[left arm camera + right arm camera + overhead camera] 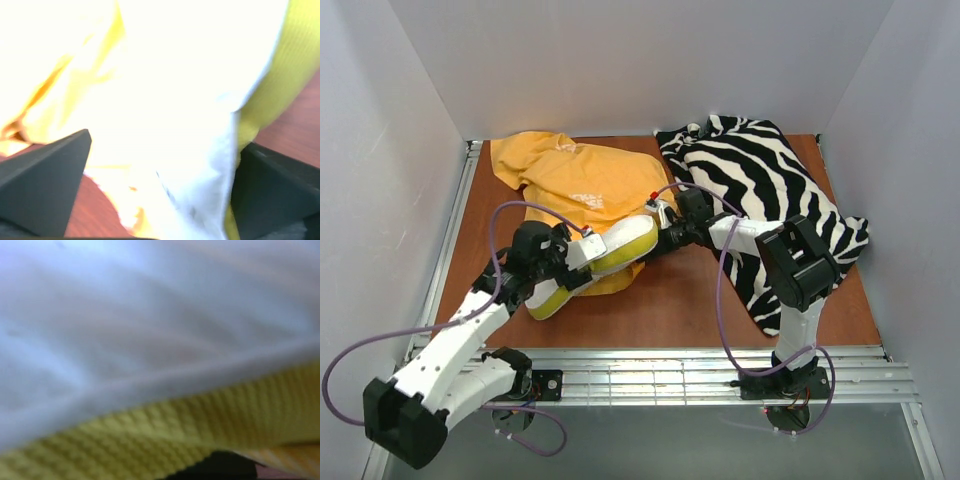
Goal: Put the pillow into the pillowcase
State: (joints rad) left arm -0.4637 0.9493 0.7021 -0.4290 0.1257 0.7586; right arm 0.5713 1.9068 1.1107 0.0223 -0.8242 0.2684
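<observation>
- Top external view is showing you the pillow (610,250) tilted up on its edge over the tabletop (680,310). Its long axis is running from your left claw (572,266) across to your right claw (665,233).
- Your left claw is sitting part-way along the pillow and your right claw is at the opposite end.
- Your left claw is standing wide open. On the left wrist view its fingers (45,185) are straddling a fold of the white cover. The yellow-green band is lying against one finger and bare tabletop is showing beside the other, so it is gripping nothing.
- Your right claw is closed tight. Its wrist view is showing only pillow fabric and seam pressed close to the lens, with no fingers in sight. Judging by that and the top view, it is pinching the pillow's end.
- The pillowcase (575,180) is lying crumpled just beyond both claws, with the pillow's long side overlapping its near edge. You are not seeing its opening in any view.
- The zebra cloth (760,180) is lying out past your right claw's outer side, under that arm.
- The coming move is turning on this: the case is lying alongside the pillow's long side, not off its end. Your free left claw is the nearer one to go for the case.
</observation>
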